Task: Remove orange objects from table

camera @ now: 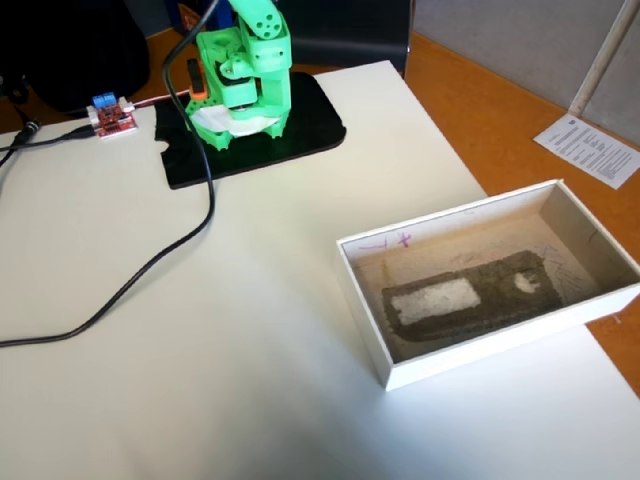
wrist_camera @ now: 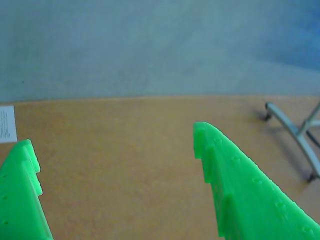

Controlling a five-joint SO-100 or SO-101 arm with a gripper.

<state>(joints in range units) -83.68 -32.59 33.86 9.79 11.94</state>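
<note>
No orange object is visible in either view, neither on the white table point(camera: 250, 330) nor in the white box point(camera: 470, 355) at right of the fixed view, which holds only a grey pad. The task therefore appears finished, or its objects lie out of frame. In the wrist view the green gripper point(wrist_camera: 115, 145) has its jaws well apart and empty, aimed past the table at the brown floor point(wrist_camera: 125, 165). The arm's base point(camera: 242, 85) stands at upper centre.

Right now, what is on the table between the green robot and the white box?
Nothing: in the fixed view, only bare white table lies between the robot and the box. A black cable curves off to the left.
</note>
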